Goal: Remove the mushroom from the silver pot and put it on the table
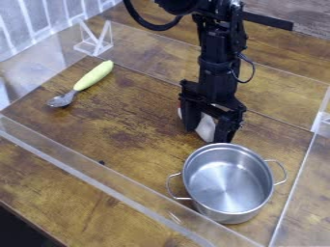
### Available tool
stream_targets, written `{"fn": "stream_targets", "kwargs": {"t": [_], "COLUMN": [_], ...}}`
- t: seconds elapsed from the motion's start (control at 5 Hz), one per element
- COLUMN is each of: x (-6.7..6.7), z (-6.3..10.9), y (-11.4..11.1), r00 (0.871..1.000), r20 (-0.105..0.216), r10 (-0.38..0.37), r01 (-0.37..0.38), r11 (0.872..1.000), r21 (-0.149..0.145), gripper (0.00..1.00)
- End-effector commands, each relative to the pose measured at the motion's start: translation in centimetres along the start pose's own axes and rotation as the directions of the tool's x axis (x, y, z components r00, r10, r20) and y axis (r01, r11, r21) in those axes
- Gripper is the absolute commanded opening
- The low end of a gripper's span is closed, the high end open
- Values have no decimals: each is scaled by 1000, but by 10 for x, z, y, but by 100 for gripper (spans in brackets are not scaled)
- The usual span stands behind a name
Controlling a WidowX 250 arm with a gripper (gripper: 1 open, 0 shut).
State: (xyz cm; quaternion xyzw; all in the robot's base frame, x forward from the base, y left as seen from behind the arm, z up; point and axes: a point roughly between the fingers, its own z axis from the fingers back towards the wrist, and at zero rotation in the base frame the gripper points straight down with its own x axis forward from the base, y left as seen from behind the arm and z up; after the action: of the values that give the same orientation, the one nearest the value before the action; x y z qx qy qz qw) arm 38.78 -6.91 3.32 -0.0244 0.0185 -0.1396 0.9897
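**Tool spread wide over the mushroom, pot empty beside it**

The tool [210, 123] points straight down at the tabletop [116, 116], its two dark fingers [188, 114] standing as far apart as they go. Between them shows a pale, whitish shape low against the wood, which I take to be the mushroom [206, 123]; the fingers flank it without clamping it, so nothing is held. Whether the mushroom stands upright or lies on its side cannot be told, since the fingers hide most of it, and its cap is not visible.

The silver pot [229, 178] sits just beside the tool, toward the camera, and its polished bowl is bare inside. Judged from this, the mushroom is already out of the pot and down on the planks, so the task looks all but finished.

As a small toy, the mushroom should be light and fairly stiff, not fragile, though its smooth surface and rounded cap may slip or roll if nudged. The thick stem looks like the safest place to take hold, across its width.

The pot is shiny round steel with small loop handles. The tabletop is dark, grained wooden plank. A small grey spoon [61, 98] with a yellow handle lies well apart at the left.
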Motion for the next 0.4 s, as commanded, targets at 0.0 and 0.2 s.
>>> {"fn": "stream_targets", "kwargs": {"t": [0.0, 0.2], "x": [11, 9], "z": [6, 3], "y": [-13, -18], "r00": [999, 1000], "r20": [31, 25], "r10": [-10, -9], "r01": [10, 9], "r11": [1000, 1000], "r21": [2, 0], "gripper": [100, 100]}}
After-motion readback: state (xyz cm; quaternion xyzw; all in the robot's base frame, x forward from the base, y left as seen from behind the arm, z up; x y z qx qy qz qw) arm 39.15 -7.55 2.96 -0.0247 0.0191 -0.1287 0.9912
